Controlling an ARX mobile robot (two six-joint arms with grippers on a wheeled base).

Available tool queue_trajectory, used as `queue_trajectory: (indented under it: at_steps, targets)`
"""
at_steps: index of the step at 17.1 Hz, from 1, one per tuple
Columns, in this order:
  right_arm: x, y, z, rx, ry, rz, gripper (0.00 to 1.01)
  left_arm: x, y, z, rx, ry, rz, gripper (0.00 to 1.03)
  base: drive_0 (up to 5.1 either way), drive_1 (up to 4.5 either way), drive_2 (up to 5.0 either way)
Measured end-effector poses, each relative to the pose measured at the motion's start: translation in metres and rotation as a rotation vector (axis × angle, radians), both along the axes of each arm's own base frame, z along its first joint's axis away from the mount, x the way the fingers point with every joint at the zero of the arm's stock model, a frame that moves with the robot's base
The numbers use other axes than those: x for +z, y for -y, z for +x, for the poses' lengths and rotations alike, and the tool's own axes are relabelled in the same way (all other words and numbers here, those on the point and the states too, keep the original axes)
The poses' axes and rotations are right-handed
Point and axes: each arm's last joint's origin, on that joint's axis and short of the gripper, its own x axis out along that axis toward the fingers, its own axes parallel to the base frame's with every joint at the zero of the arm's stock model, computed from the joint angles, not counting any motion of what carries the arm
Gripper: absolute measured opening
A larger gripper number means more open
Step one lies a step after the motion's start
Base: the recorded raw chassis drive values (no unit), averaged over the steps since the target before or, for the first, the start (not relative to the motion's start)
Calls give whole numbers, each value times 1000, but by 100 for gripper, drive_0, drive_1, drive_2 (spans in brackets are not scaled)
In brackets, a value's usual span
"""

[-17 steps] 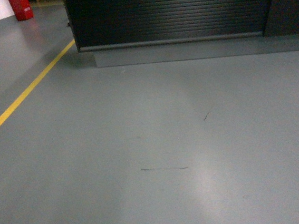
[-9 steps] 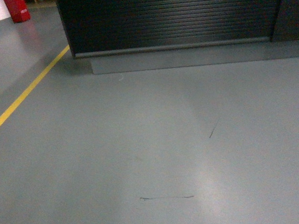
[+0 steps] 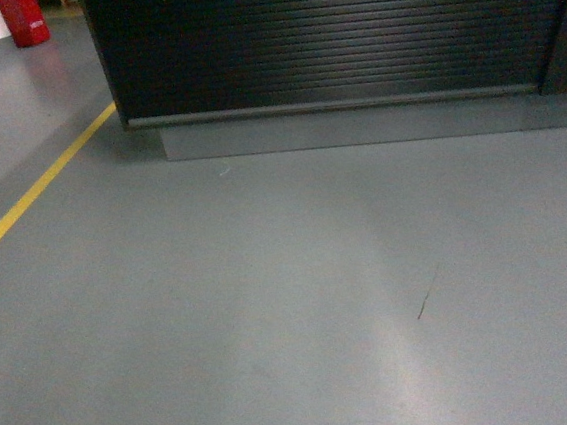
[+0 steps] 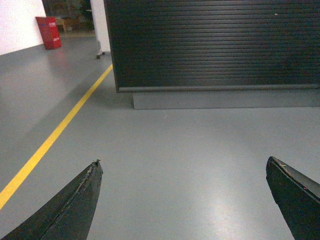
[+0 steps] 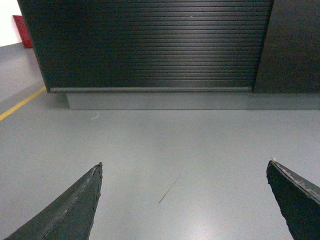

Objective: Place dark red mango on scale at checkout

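The checkout (image 3: 327, 37) fills the top of the head view as a near-black counter with a ribbed front and a grey plinth (image 3: 346, 128). It also shows in the left wrist view (image 4: 215, 45) and the right wrist view (image 5: 150, 45). The dark red mango and the scale are out of view. My left gripper (image 4: 183, 165) hangs open over bare grey floor, nothing between its fingers. My right gripper (image 5: 185, 165) is open too, empty, over the floor. Neither gripper shows in the head view.
A yellow floor line (image 3: 35, 191) runs diagonally at the left, also seen in the left wrist view (image 4: 60, 130). A red cabinet (image 3: 22, 19) stands far back left. A darker panel (image 5: 295, 45) adjoins the counter on the right. Grey floor (image 3: 293, 312) lies ahead.
The counter has grown larger and dropped lower in the head view, and the floor scratches have slid toward me. The base has rolled closer to the checkout.
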Motion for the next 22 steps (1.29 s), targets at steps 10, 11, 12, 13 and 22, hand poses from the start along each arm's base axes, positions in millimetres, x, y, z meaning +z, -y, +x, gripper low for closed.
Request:
queue_trajectory:
  at_steps: [10,11,12,13,22]
  targets:
    - [0,0,0,0,0,0,98,0,0,0,0,0,0,98,-5,419,-428]
    - [0,0,0,-1,1,0,98,0,0,0,0,0,0,98,-9,412,-430]
    - [0,0,0,0,-2,0,98,0,0,0,0,0,0,98,-10,411,-431]
    - [0,0,0,-1,3,0,98,0,0,0,1,1,0,98,-2,419,-423]
    - [0,0,0,-1,0,0,98,0,0,0,0,0,0,98,-2,419,-423]
